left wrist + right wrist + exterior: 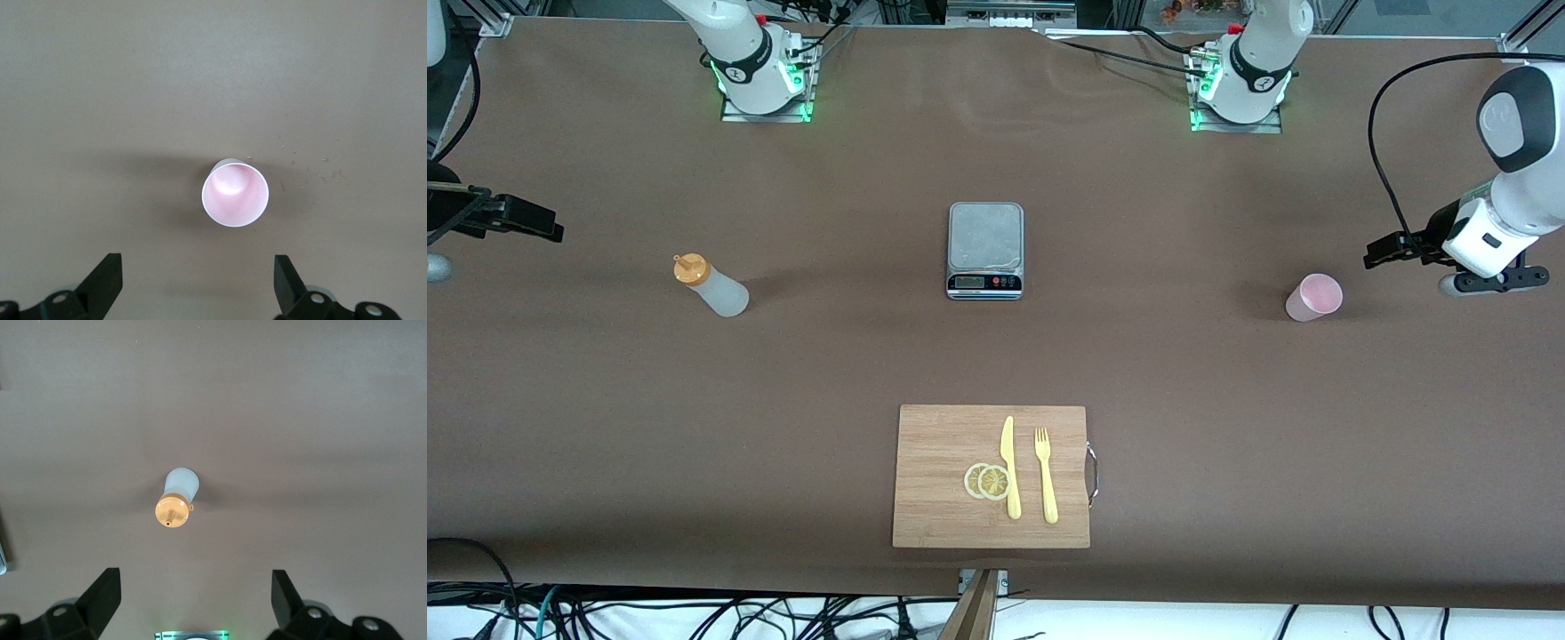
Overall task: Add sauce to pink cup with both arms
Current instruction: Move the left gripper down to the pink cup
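Sauce (pixel 711 286) and pink cup (pixel 1313 297) stand untouched (well apart), both grippers' fingers (pixel 103 283) spread wide.

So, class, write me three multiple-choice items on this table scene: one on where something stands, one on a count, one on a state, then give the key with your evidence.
1. Where does the scale stand?
A. On the cutting board
B. Between the sauce bottle and the pink cup
C. Inside the cup

2. How many lemon slices lie on the cutting board?
A. Two
B. Four
C. None

3. What state is the pink cup in?
A. Tipped on its side
B. Upright and empty
C. Held by a gripper

Key:
1 B, the sauce bottle stands toward the right arm's end, the cup toward the left arm's.
2 A, two overlapping slices lie beside the knife.
3 B, the left wrist view shows its bare inside, with the left gripper open above it.
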### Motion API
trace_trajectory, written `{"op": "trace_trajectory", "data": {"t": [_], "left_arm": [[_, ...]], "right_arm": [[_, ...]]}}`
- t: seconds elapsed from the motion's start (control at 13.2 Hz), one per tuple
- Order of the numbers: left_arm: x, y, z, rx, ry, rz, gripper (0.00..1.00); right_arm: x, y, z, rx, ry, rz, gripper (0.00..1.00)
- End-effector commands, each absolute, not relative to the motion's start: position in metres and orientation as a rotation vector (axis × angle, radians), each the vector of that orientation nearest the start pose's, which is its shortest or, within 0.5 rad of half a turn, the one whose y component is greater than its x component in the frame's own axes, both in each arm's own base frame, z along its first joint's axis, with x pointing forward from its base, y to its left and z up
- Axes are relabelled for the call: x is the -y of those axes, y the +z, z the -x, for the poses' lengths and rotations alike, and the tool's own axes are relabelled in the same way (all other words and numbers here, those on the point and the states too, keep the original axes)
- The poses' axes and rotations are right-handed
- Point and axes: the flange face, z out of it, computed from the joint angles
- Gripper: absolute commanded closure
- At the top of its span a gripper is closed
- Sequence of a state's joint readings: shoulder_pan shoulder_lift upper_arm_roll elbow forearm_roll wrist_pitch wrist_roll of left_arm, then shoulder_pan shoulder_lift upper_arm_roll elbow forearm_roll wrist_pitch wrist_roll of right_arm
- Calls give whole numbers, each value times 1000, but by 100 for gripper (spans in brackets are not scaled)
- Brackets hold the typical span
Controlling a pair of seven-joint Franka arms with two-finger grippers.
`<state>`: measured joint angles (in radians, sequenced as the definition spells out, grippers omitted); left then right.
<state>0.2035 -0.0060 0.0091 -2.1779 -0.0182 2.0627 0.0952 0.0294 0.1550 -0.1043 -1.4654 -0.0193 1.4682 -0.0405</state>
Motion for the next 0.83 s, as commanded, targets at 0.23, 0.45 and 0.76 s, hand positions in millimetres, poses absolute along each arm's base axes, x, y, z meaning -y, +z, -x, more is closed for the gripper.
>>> {"op": "trace_trajectory", "data": {"t": [0.23, 0.45, 0.76], "left_arm": [[-70, 347, -485, 164, 144, 3123, 0], [-62, 325, -473, 140, 141, 3041, 0], [-69, 310, -476, 132, 107, 3039, 0]], "right_arm": [[41, 572, -594, -49, 255, 3161, 0], [42, 572, -594, -49, 255, 3164, 0], [43, 573, -594, -45, 259, 3173, 0]]}}
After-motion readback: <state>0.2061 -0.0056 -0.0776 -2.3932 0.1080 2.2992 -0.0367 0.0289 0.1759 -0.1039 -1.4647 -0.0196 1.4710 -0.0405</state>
